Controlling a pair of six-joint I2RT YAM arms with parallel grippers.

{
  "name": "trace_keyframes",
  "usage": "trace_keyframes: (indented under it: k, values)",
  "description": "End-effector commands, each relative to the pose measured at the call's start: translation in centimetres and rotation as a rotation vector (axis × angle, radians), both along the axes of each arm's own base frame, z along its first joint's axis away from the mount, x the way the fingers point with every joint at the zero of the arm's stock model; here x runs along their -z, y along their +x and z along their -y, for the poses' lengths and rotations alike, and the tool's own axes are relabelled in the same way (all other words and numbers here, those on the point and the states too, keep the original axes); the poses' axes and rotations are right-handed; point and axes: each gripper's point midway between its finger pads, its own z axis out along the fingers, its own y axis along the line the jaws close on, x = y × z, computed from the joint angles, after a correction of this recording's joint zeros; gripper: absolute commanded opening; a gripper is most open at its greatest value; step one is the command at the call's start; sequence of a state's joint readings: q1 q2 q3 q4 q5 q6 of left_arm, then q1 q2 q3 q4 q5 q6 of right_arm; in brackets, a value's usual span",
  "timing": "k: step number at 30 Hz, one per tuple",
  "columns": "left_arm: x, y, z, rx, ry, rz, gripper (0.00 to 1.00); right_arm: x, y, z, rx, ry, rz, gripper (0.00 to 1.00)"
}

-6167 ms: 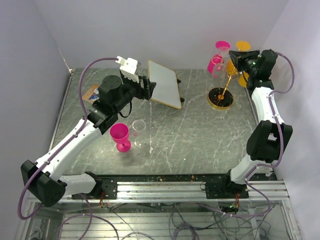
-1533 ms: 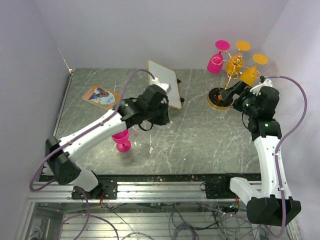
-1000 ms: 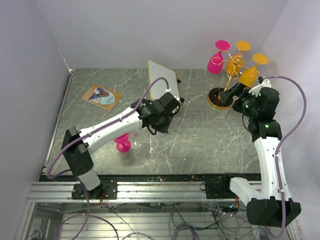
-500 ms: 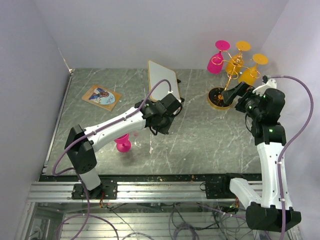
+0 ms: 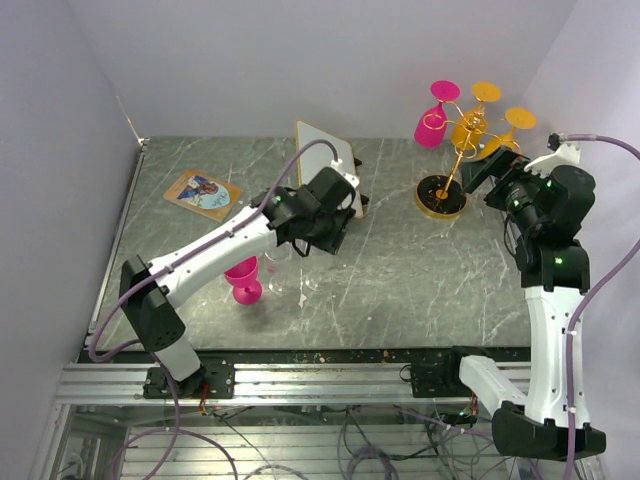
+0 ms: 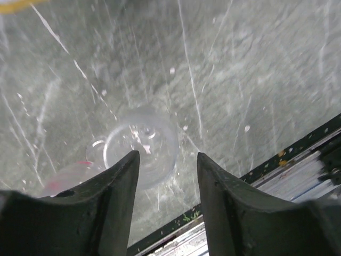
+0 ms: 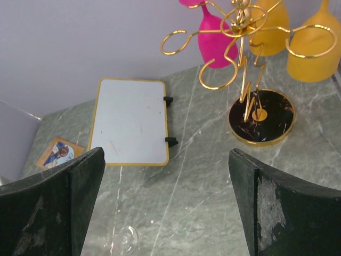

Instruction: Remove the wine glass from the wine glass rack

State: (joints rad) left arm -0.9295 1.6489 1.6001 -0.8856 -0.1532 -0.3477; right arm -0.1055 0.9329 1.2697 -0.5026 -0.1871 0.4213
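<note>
The wine glass rack (image 5: pixel 441 196) stands at the far right of the surface (image 5: pixel 400 270). A pink wine glass (image 7: pixel 213 37) and two orange ones hang from its rings, bowl down. One orange wine glass (image 7: pixel 311 45) is nearest the right arm, and the second orange wine glass (image 7: pixel 272 24) hangs beside it. The right gripper (image 7: pixel 166 160) faces the rack from a little way off, its jaws at their widest and empty. It looks to be lining up for a glass. To do that well, it should close in level with the bowl of the nearest orange glass and take the bowl gently. It should then raise the glass a touch and slide the stem out through the ring's open side, not pull downward. The thin wire stand looks easy to tip or drag. Across the surface the left gripper (image 6: pixel 168 157) hangs straight above a clear wine glass (image 6: pixel 141 146), which stands upright just beside another clear glass (image 5: pixel 241 277). The left jaws are partly apart and grip nothing. That arm should rise straight up, so that neither finger catches the rim and topples the glass into its neighbour.
</note>
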Motion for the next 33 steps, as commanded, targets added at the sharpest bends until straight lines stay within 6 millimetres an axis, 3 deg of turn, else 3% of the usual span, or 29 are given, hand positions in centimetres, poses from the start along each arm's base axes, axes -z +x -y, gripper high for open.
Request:
trace_keyframes:
  k: [1, 9, 12, 16, 24, 33]
  values:
    - [-9.0, 2.5, 0.1, 0.035, -0.194, 0.167, 0.61, -2.3, -0.3, 1.0, 0.05, -0.025, 0.059, 1.0]
    - [-21.5, 7.0, -1.0, 0.042, -0.603, 0.418, 0.77, -3.5, 2.8, 2.4, 0.126, 0.001, 0.025, 1.0]
    - [-23.7, 7.7, -1.7, 0.028, -0.669, 0.508, 0.82, -3.9, 4.7, 3.3, 0.171, 0.02, 0.018, 0.99]
    - [-22.7, 8.1, -2.7, 0.027, -0.676, 0.532, 0.82, -3.8, 7.9, 5.2, 0.263, 0.038, -0.007, 1.0]
    - [-20.8, 6.5, -3.3, 0.125, -0.644, 0.586, 0.83, -3.4, 14.1, 9.3, 0.346, 0.149, -0.02, 0.99]
    - [-18.6, 7.9, -4.0, 0.103, -0.562, 0.603, 0.81, 1.8, 17.8, 15.5, 0.514, 0.307, -0.077, 0.98]
